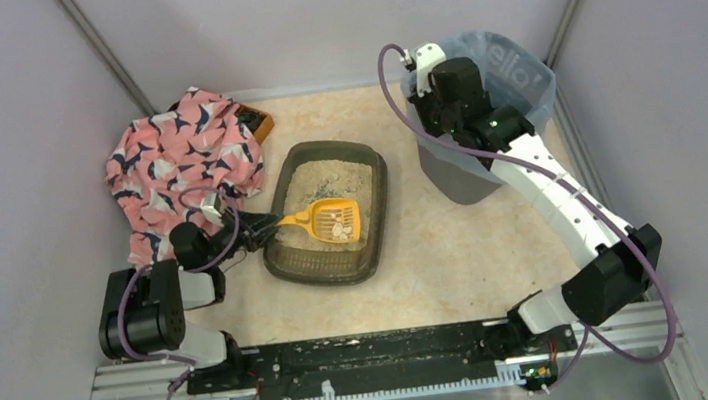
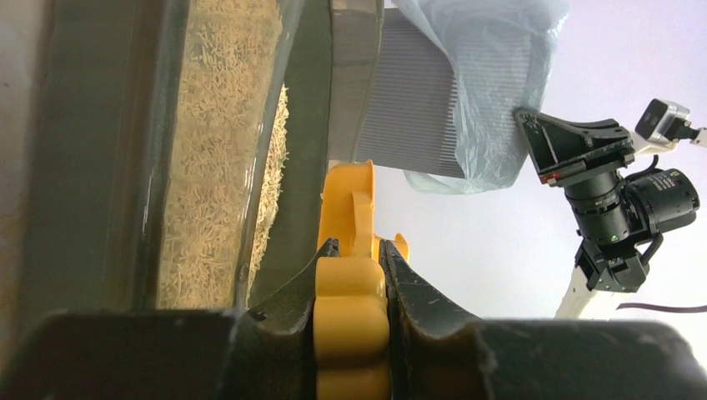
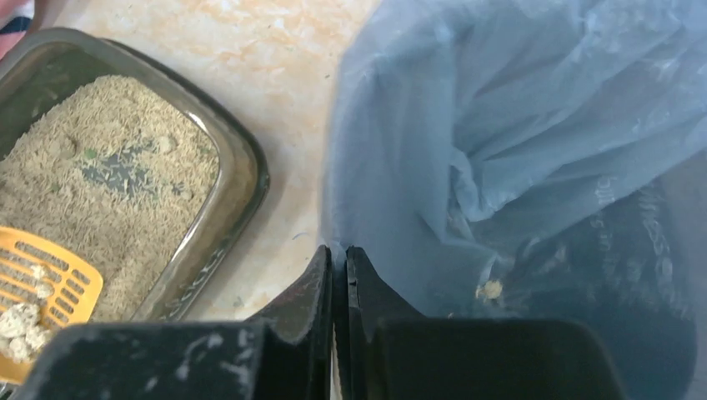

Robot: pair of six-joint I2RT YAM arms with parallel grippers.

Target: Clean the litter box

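Top external: table [image 1: 437, 261] has the bin [image 1: 463, 175] at right rear, lined with a blue bag [image 1: 521, 70]. The litter box [image 1: 378, 207] sits mid-table, left of the bin and apart from it, with a strip of bare tabletop between them.

Risks, biggest first:

- Right arm sits over the bin's near-left rim, which is where a load from the box would come in. Likely arm-to-arm clash if the left swings straight across.
- Right wrist: bag mouth is slack and folded inward. If it sags, the dump lands on film or outside the bin. Right gripper [image 3: 338, 254] has its fingers pressed together at the bag edge. Can't tell whether film is pinched between them, so don't count on it holding the mouth open.
- Box is light plastic. If the blade catches the far wall on the way out, the tray will probably skid or tip and spill litter.
- Left gripper [image 2: 358, 246] is clamped on the handle of the yellow scoop [image 1: 327, 220], near its end. Long lever, small contact area, so the handle could rotate in the jaws under load.
- Blade hangs over the litter with pale clumps [image 1: 338, 227] lying loose on the slots. Any roll or jerk over the gap drops them on the tabletop.
- Patterned cloth [image 1: 179, 159] lies just behind the left arm. Snag risk if the elbow backs up.
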